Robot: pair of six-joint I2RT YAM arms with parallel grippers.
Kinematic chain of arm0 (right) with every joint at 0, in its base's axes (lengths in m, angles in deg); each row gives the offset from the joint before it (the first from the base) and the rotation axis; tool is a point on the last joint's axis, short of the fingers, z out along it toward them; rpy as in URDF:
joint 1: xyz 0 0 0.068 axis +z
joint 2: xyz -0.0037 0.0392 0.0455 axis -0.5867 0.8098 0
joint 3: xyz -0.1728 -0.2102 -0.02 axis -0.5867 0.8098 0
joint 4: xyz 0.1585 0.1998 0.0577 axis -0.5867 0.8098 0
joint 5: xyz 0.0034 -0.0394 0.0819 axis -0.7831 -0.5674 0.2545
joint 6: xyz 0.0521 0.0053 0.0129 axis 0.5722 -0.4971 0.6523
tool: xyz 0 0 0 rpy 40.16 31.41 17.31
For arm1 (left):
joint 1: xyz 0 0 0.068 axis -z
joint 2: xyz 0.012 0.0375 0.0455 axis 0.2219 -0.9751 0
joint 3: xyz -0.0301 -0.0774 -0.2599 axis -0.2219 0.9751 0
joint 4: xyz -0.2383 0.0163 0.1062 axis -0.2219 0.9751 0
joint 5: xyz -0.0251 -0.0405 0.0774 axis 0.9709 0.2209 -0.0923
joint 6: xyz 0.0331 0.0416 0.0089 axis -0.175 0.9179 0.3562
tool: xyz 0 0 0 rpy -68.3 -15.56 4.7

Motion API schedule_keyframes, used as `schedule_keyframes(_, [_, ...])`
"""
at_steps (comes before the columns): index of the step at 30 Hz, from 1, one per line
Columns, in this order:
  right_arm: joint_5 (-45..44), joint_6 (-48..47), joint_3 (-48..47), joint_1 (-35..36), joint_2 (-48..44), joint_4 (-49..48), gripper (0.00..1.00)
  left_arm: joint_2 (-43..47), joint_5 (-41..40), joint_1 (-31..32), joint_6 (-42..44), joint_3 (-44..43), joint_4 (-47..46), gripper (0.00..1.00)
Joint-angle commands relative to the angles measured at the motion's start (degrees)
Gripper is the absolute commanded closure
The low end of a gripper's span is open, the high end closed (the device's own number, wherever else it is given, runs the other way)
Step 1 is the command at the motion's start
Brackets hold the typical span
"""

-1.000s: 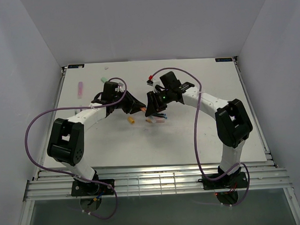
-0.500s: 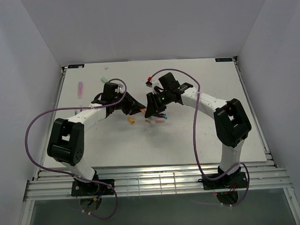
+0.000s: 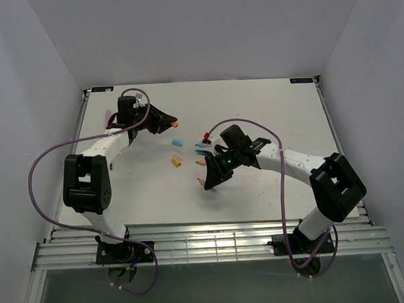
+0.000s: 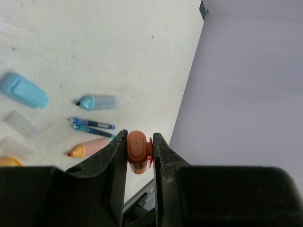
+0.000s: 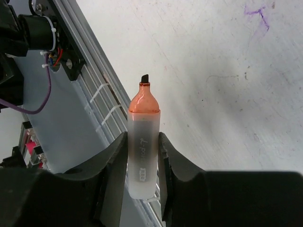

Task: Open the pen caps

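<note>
- Left pincer (image 4: 140, 138): clenched on orange cap (image 4: 137, 153), held above the far-left part of the worktop (image 3: 267, 108)
- Right pincer (image 5: 142, 138): clenched around barrel of orange highlighter (image 5: 142, 118), bare tip pointing away from the fingers, long axis in line with them; over the front middle of the worktop
- Cap and barrel: well apart, one per arm; pull judged complete for this pen, set-down judged next
- Thin dark blue pens (image 4: 92, 126): two, side by side, flat on the worktop between the two pincers, long axes running crosswise in the left wrist view; right arm judged the nearer; capped or not, cannot tell
- Light blue highlighter (image 4: 97, 102): one, tip bare, just beyond the dark pens
- Light blue cap (image 4: 23, 92): one, loose, apart from its pen
- Pink highlighter (image 4: 90, 147): one, tip bare, just beside the dark pens on the near side
- Clear pieces (image 4: 21, 124): two, kind not made out
</note>
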Motion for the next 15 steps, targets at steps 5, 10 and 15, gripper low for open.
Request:
schedule_keyframes(5, [-3.17, -7.19, -5.05, -0.56, -0.26, 4.03, 0.92, 5.14, -2.68, -0.05, 3.27, 1.78, 0.88, 1.0])
schedule_keyframes(10, [-11.78, -19.43, -11.47, -0.56, 4.74, 12.03, 0.92, 12.78, -9.36, -0.05, 1.69, 10.04, 13.33, 1.0])
schedule_keyframes(15, [-15.66, -25.67, -15.52, -0.56, 9.85, 14.32, 0.92, 15.87, -14.11, -0.05, -2.09, 12.95, 22.42, 1.0])
